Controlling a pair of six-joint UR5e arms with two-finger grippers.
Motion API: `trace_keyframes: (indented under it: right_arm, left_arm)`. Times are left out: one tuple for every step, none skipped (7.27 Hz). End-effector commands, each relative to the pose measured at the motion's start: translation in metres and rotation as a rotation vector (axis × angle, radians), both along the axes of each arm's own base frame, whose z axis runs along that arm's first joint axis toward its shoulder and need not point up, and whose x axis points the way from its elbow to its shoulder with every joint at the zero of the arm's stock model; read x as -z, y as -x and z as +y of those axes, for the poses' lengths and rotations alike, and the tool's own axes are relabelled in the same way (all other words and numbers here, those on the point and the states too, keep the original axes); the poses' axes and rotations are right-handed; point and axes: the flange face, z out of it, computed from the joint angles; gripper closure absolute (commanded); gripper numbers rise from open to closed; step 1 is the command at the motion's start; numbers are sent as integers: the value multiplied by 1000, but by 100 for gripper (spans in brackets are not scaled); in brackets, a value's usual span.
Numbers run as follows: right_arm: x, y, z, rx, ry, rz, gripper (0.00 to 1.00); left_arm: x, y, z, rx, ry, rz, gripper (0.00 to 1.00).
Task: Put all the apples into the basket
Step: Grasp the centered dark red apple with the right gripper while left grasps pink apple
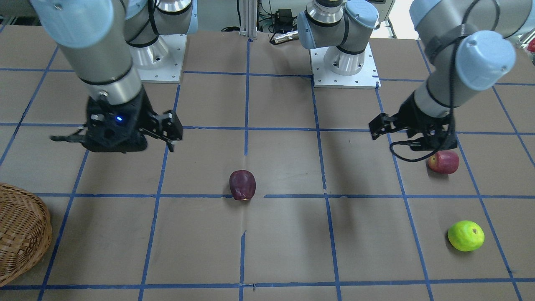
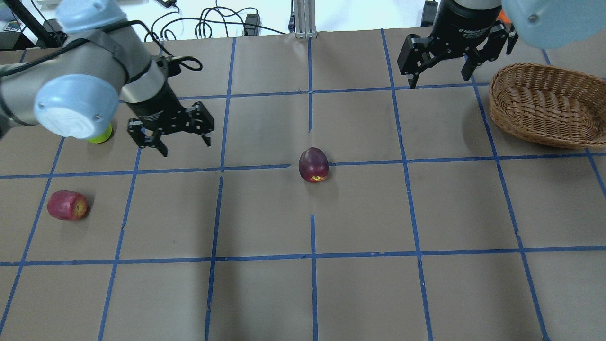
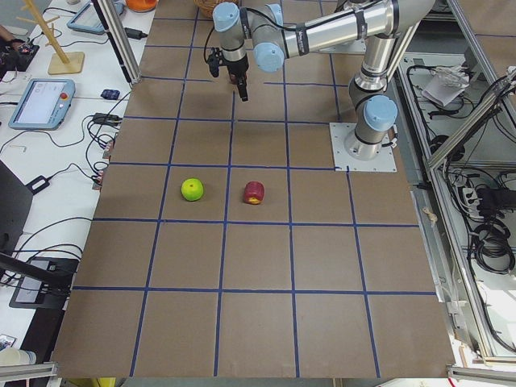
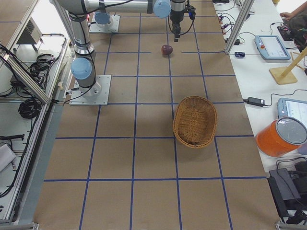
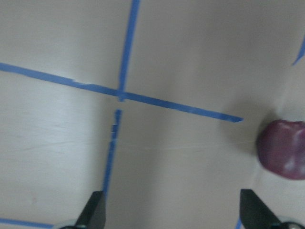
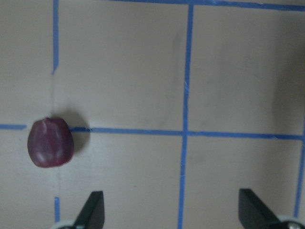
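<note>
Brown-paper desk [image 2: 360, 213] w/ blue tape grid. Basket [image 2: 539, 102] sits on robot's right side and holds no fruit yet. Dark apple [image 2: 313, 164] at centre; red apple [image 2: 67, 205] and green apple [image 1: 466, 235] on robot's left, apart from each other. Left pincer [image 2: 182, 142] and right pincer [image 2: 438, 78]: both wide, empty, above desk. Probable step: approach dark apple. Rec.: centre jaws over fruit, descend vert., close at widest girth. Round body may roll if nudged.

Honestly, nothing readable here. There's a thin line of white print on the body of the right gripper [image 2: 439, 80] in the overhead view, but it's way too blurry. The tablet [image 4: 272, 46] screen is too small as well.
</note>
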Motion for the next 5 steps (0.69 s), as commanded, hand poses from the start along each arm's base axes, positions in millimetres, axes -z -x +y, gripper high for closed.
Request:
trace_keyframes:
  right_arm:
    - [75, -104, 2, 13, 12, -27, 0]
    - [103, -131, 16, 28, -30, -14, 0]
    - [138, -143, 15, 27, -66, -17, 0]
    - [155, -149, 7, 55, -37, -33, 0]
    - [177, -150, 3, 65, -60, -19, 0]
  left_arm:
    - [26, -102, 11, 96, -56, 4, 1]
    - [55, -130, -4, 179, -4, -10, 0]
    - [79, -158, -5, 251, 23, -8, 0]
    - [108, -189, 1, 267, 12, 29, 0]
    - [132, -197, -4, 285, 7, 40, 0]
